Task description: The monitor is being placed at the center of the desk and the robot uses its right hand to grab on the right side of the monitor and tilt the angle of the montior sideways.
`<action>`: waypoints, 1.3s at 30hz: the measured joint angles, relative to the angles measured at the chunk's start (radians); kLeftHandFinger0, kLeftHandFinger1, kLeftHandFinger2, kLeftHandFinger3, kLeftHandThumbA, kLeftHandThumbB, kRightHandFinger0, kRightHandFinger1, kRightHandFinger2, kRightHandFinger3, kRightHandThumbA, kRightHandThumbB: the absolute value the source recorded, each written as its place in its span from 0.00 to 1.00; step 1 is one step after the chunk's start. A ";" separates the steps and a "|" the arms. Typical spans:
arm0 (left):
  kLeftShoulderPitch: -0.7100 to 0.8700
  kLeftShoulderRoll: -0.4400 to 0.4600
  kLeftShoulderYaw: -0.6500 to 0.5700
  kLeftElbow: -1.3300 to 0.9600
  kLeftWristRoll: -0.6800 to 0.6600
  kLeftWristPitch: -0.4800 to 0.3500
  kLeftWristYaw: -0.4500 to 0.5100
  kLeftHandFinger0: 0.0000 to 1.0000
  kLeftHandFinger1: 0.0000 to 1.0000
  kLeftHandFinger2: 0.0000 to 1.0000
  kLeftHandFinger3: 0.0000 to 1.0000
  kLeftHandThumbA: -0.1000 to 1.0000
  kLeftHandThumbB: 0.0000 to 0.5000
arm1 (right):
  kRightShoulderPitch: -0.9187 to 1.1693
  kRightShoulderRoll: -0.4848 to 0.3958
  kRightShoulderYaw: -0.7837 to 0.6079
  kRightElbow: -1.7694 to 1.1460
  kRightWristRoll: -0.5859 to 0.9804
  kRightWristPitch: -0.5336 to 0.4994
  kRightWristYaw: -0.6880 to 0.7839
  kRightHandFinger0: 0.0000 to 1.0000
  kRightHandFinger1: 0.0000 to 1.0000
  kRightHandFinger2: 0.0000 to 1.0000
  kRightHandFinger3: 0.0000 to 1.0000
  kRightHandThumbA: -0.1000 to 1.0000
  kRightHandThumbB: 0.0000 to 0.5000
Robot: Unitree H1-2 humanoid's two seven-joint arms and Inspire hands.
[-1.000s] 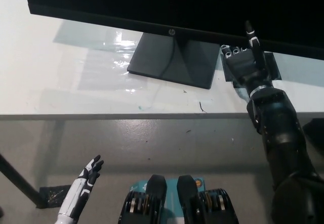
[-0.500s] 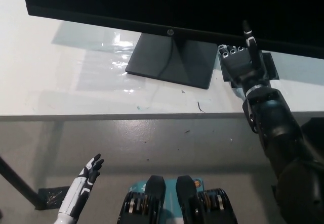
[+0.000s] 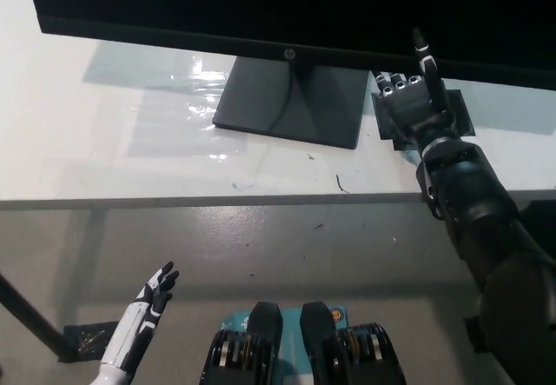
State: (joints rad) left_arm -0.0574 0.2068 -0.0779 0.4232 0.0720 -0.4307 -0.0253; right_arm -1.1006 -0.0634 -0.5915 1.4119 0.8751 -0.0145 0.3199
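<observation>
white desk surface (image 3: 104, 163) fills the upper half of the head view; below its front edge lies a grey, glossy floor (image 3: 261, 237).

right hand (image 3: 415, 98): black, raised over the desk at the lower edge of the monitor (image 3: 287, 7), right of the stand. one finger points up against the dark bezel; the others are open at the bezel's underside. the view does not show whether they clamp the edge, so the grip cannot be told. the black forearm (image 3: 473, 211) runs from the wrist down to the bottom right corner.

monitor: black screen, spanning the top of the picture, standing near the middle of the desk. a small logo (image 3: 284, 54) sits on the lower bezel. its dark rectangular base (image 3: 287, 102) rests flat on the desk, just left of the right hand.

left hand (image 3: 155, 294): white, resting low at lower left, over the floor, well apart from the desk; fingers spread, holding nothing.
</observation>
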 measured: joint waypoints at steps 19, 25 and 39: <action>-0.004 0.000 0.000 -0.001 -0.001 0.000 0.000 1.00 1.00 1.00 1.00 1.00 0.52 | -0.022 -0.014 -0.001 0.012 -0.054 -0.015 -0.061 1.00 1.00 1.00 1.00 1.00 0.65; -0.005 0.000 0.000 -0.001 -0.001 0.000 0.000 1.00 1.00 1.00 1.00 1.00 0.50 | -0.036 -0.014 -0.003 0.018 -0.065 -0.020 -0.099 1.00 1.00 1.00 1.00 1.00 0.65; -0.006 0.000 -0.007 -0.001 -0.001 0.000 -0.001 1.00 1.00 1.00 1.00 1.00 0.51 | -0.073 0.008 -0.010 0.031 -0.089 -0.037 -0.205 1.00 1.00 1.00 1.00 1.00 0.62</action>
State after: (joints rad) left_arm -0.0634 0.2066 -0.0850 0.4226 0.0710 -0.4307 -0.0263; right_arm -1.1731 -0.0555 -0.6018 1.4427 0.7866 -0.0513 0.1145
